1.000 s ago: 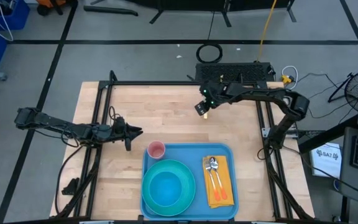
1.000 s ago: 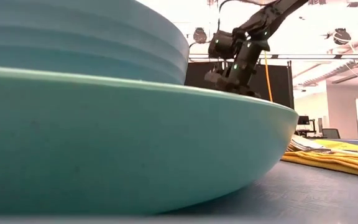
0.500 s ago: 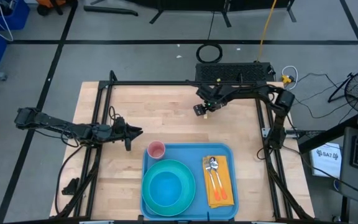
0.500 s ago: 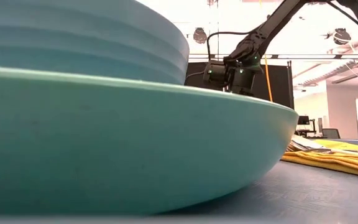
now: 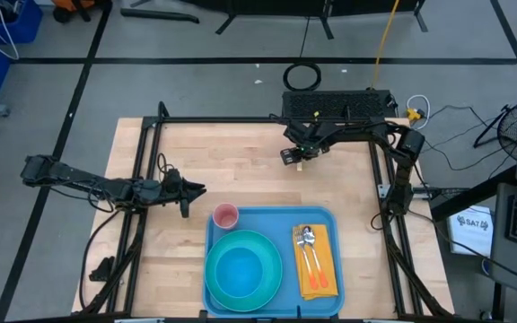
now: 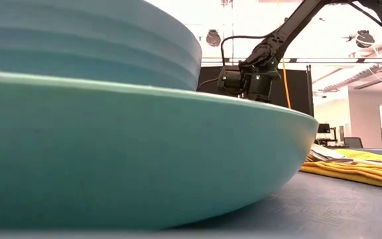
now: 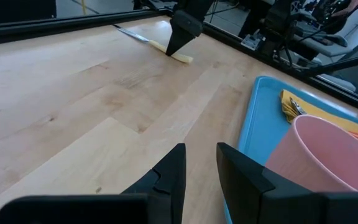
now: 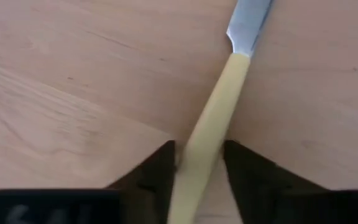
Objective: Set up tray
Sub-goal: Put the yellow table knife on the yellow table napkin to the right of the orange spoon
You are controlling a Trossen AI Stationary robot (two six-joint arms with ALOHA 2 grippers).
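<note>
On the wooden table, your right gripper straddles the far knife, jaws spread for grasping, while your left gripper waits, released, beside the tray.

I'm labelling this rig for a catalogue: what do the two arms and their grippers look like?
Both arms are slim, dark and jointed. The left gripper ends in two flat, matte black fingers with angular tips. The right gripper has the same dark, tapered fingers. Small green lights glow on the right arm's wrist, and a black cable loops above it.
</note>
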